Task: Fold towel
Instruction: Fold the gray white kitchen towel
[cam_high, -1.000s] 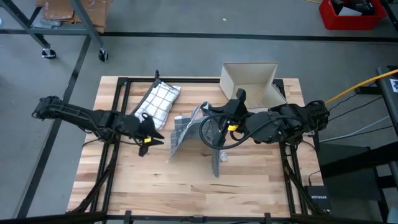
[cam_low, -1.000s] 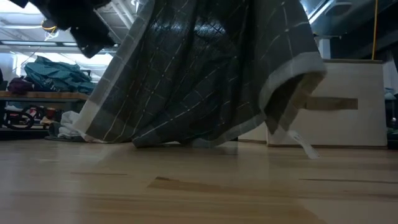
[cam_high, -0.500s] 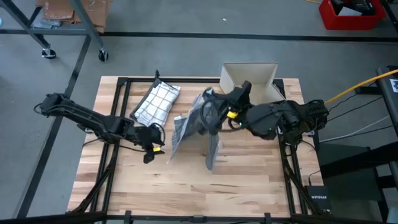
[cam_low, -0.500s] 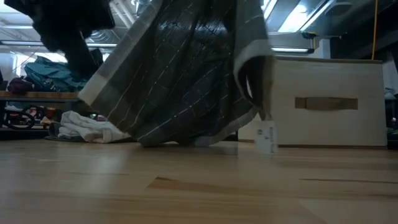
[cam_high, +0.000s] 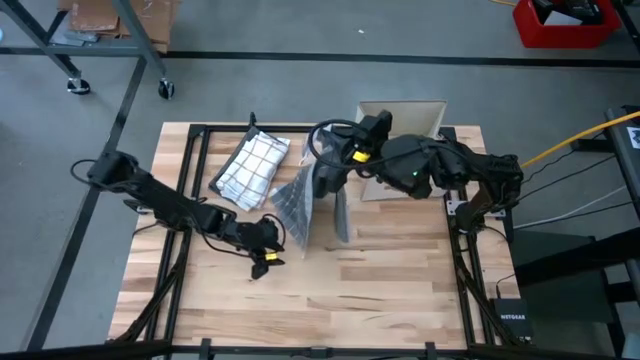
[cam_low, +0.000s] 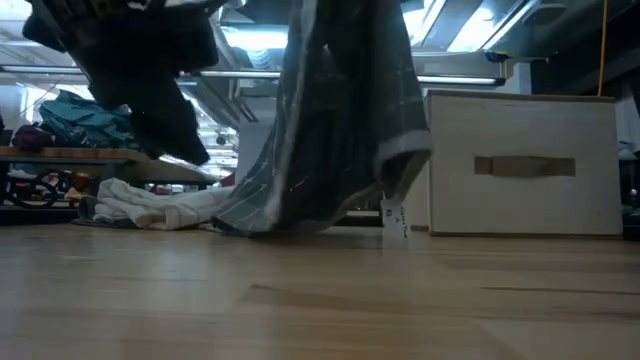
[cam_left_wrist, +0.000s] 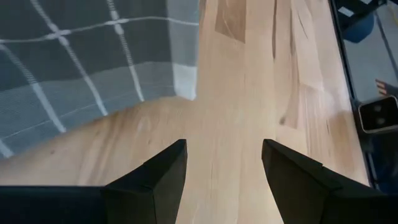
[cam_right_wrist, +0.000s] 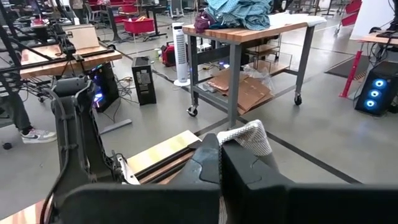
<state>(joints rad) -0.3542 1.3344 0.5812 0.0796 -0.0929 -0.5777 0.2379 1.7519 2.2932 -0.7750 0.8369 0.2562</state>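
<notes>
A grey checked towel (cam_high: 300, 205) hangs from my right gripper (cam_high: 324, 166), which is shut on it high above the table's middle. The towel's lower edge (cam_low: 270, 222) rests on the wood. My left gripper (cam_high: 272, 243) stands open low over the table, just near-left of the towel's bottom corner (cam_left_wrist: 185, 84), with only bare wood between its fingers. A folded white checked towel (cam_high: 250, 165) lies flat at the far left. My right gripper pinches a bunched bit of the towel's top (cam_right_wrist: 252, 137) between its two shut fingers. The fingers come about level from the table's right. The towel hangs gathered below them, and its lower edge (cam_low: 270, 222) lies on the table.
A beige box (cam_high: 400, 130) stands at the far edge, to the right of the hanging towel. Bare wood spreads toward the near edge (cam_high: 330, 300). Beyond the table, benches and carts stand on the room's floor.
My right gripper has carried the towel toward the far edge. The cloth, spread wide before, now hangs narrow and gathered, and its bottom has dragged along. My left gripper has moved down and toward the near right, up to the towel's lower corner.
</notes>
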